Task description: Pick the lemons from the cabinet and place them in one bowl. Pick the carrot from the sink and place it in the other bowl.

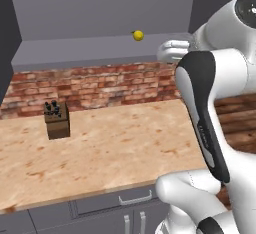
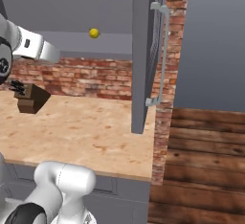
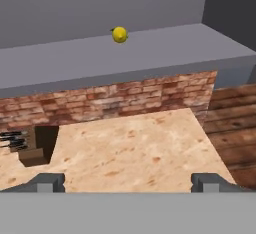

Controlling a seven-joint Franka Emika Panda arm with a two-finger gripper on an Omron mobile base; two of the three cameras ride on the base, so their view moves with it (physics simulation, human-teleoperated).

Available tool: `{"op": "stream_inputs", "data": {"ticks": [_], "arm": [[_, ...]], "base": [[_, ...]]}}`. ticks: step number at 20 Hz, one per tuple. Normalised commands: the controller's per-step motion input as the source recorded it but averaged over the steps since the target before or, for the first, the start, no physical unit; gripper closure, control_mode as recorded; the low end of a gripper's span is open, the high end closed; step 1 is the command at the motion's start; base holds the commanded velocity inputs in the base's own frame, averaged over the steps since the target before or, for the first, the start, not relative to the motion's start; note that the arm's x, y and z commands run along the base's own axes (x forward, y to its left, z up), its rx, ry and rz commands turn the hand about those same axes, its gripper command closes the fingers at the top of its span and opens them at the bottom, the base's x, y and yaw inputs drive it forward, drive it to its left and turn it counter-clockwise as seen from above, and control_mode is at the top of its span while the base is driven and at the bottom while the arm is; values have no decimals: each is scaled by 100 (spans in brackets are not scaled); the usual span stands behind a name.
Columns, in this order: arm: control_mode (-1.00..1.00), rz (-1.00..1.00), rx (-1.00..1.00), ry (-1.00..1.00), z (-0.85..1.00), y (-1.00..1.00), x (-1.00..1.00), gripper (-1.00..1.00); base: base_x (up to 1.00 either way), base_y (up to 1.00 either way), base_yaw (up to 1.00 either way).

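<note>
One small yellow lemon (image 1: 138,35) (image 2: 94,33) (image 3: 119,34) rests on the grey shelf of the open cabinet (image 1: 75,53) (image 3: 165,53), near the back wall. In the hand view my gripper (image 3: 129,182) is open, its two dark fingertips (image 3: 47,182) far apart with nothing between them. It hangs over the counter, well short of the lemon and higher than the shelf. The cabinet's door (image 2: 142,50) stands swung open, its long silver handle (image 2: 162,55) facing right. The carrot, the sink and both bowls are out of view.
A brown knife block (image 1: 57,120) (image 2: 31,97) (image 3: 35,148) stands on the wooden counter (image 1: 115,148) against the brick wall. Grey drawer fronts (image 1: 135,198) run under the counter's front edge. The counter ends at the right, beside wooden flooring (image 2: 206,161).
</note>
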Motion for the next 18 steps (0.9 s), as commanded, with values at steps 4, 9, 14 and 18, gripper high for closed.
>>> {"op": "stream_inputs", "data": {"ticks": [4,9,14,18], "arm": [[-100,0,0,-8,-6,-26,99,-100],[-100,1,4,0,32,-6,82,-100],[-100,11,5,5,12,-12,96,-100],[-100,2,0,10,0,0,73,-100]], "base": [[0,0,0],[0,0,0],[0,0,0],[0,0,0]]}}
